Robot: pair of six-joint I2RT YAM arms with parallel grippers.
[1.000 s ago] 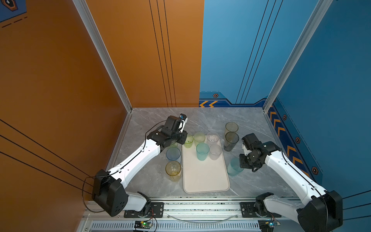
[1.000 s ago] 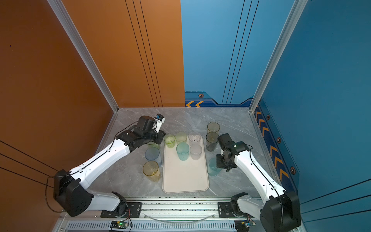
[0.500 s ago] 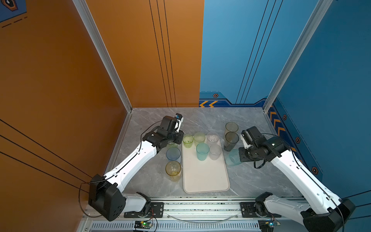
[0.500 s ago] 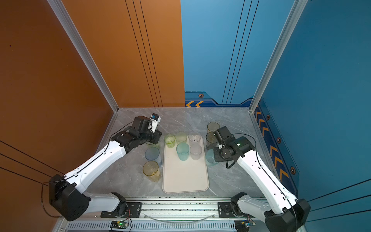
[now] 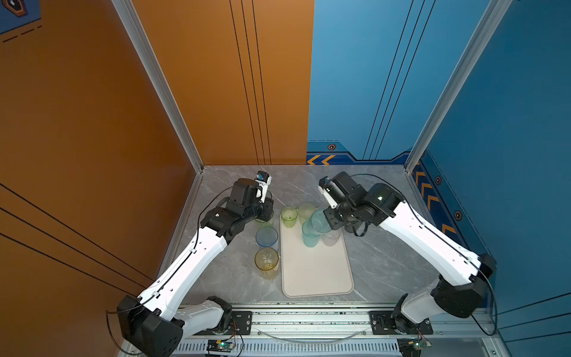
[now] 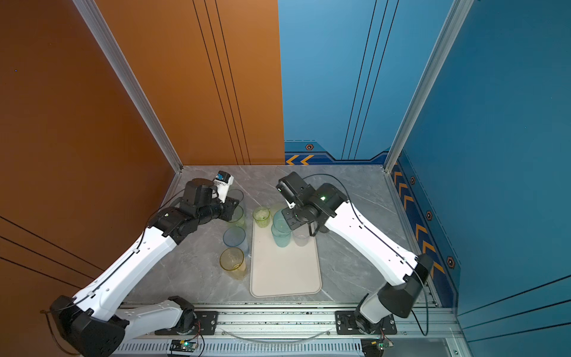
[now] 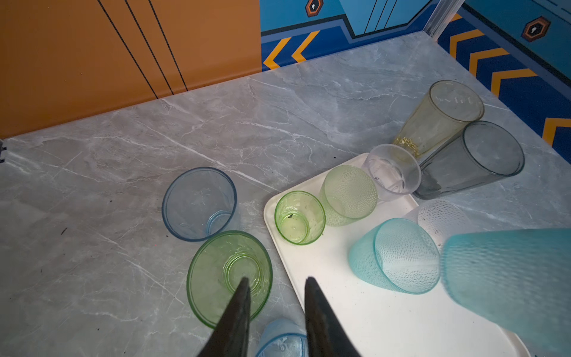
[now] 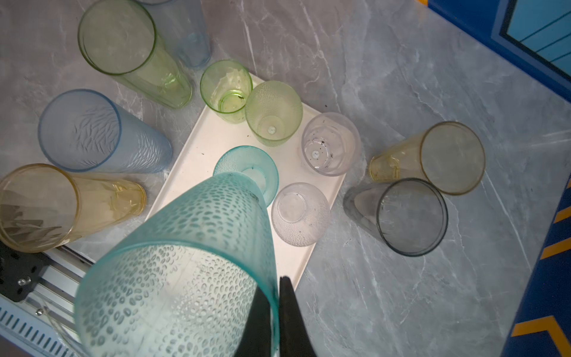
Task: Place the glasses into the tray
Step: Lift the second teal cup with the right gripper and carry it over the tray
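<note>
**Teal glass [image 8: 185,262] hanging over the tray [image 5: 315,272]**

So the teal glass is tilted in the air above the tray's far end, right over a second teal cup [image 8: 247,173] standing there. Four more stand on that same end: a small green cup [image 7: 299,218], a dotted pale green cup [image 7: 349,194], a clear cup [image 7: 391,171] and a frosted cup [image 8: 301,213].

Just left of the tray are a wide green glass [image 7: 230,278], a blue glass [image 5: 266,236] and an amber glass [image 5: 267,261]. Just right of its far end are a yellowish glass [image 8: 445,157] and a grey glass [image 8: 408,216].

Everything sits on a grey marble tabletop [image 5: 386,262], with an orange wall [image 5: 216,77] behind the tray's left and a blue wall [image 5: 370,77] behind its right.

The right arm comes in from the tray's right. The right claw [image 8: 273,287] pinches the teal glass by its rim, one finger inside and one outside. The left arm runs along the tray's left side. The left claw [image 7: 277,279] points down over the wide green glass, fingers a bit apart, holding nothing.
</note>
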